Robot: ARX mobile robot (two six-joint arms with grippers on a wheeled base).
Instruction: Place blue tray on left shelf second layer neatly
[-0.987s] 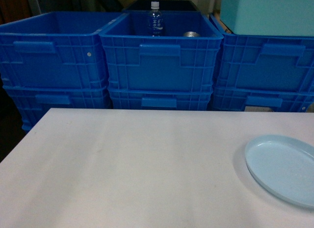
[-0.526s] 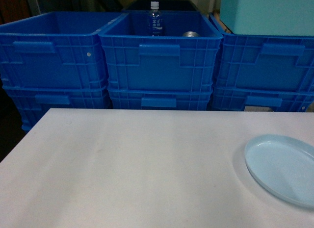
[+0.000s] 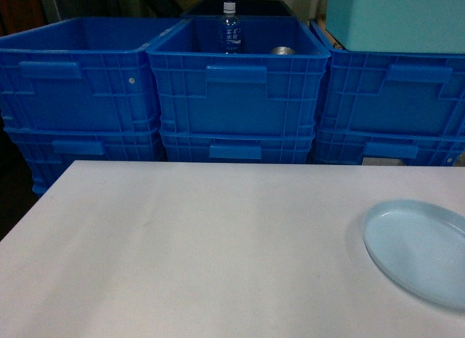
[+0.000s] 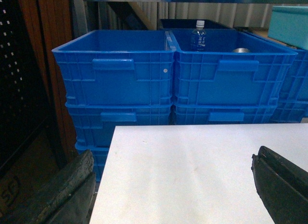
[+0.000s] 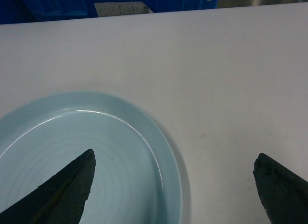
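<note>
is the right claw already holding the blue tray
No, in the right wrist view the right claw is open above the blue tray, which lies flat on the white table.

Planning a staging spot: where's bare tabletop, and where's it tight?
Bare: the white table from its left edge across to the blue tray, and the strip between tray and crates. Tight: the right edge, where the tray sits beneath the open right gripper.
</note>
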